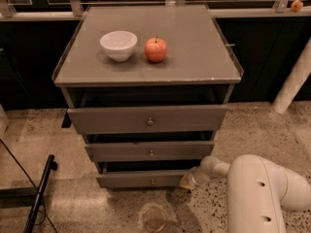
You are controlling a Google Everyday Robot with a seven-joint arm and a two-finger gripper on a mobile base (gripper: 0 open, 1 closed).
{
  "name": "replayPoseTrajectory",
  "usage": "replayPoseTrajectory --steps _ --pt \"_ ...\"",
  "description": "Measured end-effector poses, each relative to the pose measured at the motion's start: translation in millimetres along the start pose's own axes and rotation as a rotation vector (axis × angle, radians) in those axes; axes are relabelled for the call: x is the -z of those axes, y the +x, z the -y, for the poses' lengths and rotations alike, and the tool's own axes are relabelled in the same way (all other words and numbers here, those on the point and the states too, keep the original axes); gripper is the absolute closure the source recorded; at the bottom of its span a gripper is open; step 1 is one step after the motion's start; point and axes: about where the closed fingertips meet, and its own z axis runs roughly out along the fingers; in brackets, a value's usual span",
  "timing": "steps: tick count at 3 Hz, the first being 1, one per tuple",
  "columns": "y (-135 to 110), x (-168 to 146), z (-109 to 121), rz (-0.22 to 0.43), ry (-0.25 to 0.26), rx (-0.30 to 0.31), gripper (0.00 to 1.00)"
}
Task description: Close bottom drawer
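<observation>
The bottom drawer [141,179] is the lowest of three grey cabinet drawers, with a flat front and a small round knob [152,181]. It stands slightly pulled out, with a dark gap above it. My gripper [186,181] on the white arm [252,188] is low by the floor, against the right end of the bottom drawer's front. The middle drawer [150,152] and the top drawer [148,119] also stand pulled out.
A white bowl [118,44] and a red apple [155,49] sit on the cabinet top [194,52]. A black stand leg [40,193] lies on the floor at the left. A white pole [293,79] leans at the right. A round mark [153,218] shows on the floor.
</observation>
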Motion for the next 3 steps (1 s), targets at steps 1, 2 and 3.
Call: replayPoseTrajectory --steps 1,2,3 --pt "2.6 1.6 10.6 0.007 0.054 -0.039 0.86" --pt "4.9 2.3 16.0 0.016 0.093 -0.065 0.62" --pt "6.5 3.3 16.8 0.03 0.122 -0.079 0.39"
